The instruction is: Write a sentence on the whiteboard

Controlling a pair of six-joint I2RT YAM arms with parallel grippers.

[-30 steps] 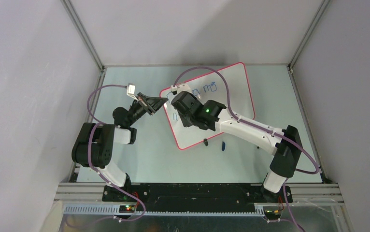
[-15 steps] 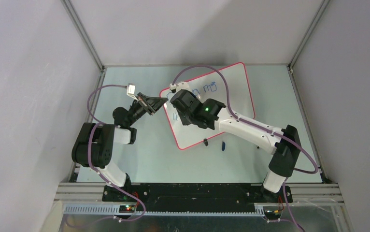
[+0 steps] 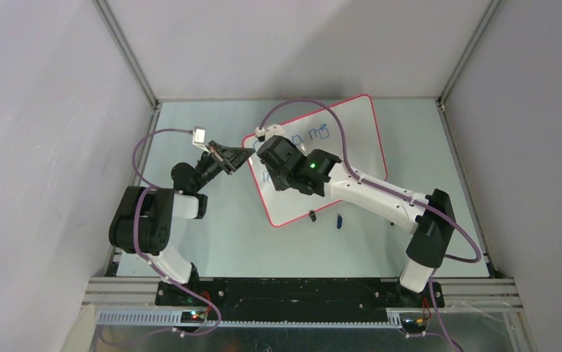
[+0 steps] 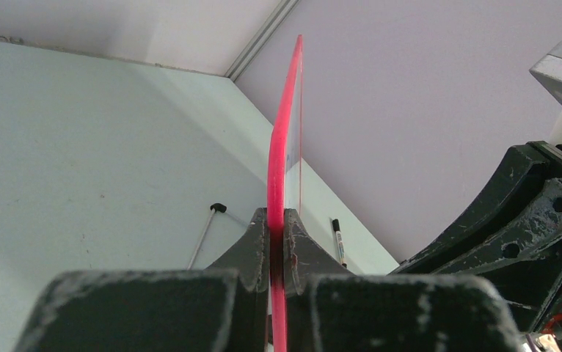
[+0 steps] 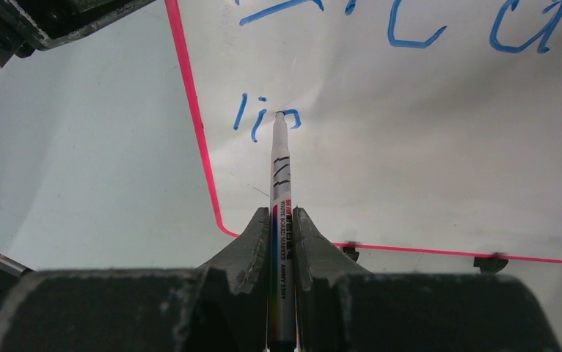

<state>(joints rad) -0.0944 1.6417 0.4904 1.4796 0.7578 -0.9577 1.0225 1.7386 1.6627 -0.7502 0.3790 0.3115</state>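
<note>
Whiteboard (image 3: 355, 143) lying askew on the table (image 3: 212, 242), with both arms at its left end.

Left pincer (image 4: 276, 220) – clenched on the whiteboard's left edge. In the left wrist view the red-pink rim runs straight up between the two fingers, and the board is seen edge-on. From above, this pincer meets the board at its upper left corner.

Right pincer (image 5: 282, 220) – clenched on a whiteboard marker (image 5: 279, 183), over the left part of the board, just inside the rim. The marker points away from the wrist across the white surface. Its tip meets the board at the last blue stroke of the lower line.

The sentence (image 5: 265, 121) stands in blue in two lines. The lower line begins close to the left rim and so far shows three short strokes. The upper line runs above it toward the board's right side, and from above the right wrist hides part of it.

Two black clip feet sit on the board's near edge. A small blue object (image 3: 339, 220) lies on the table just off that edge.

Against the view one second earlier, the right wrist has shifted slightly toward the board's left rim, so one more letter of the upper line shows beside it. The left arm and the whiteboard lie as they did.
</note>
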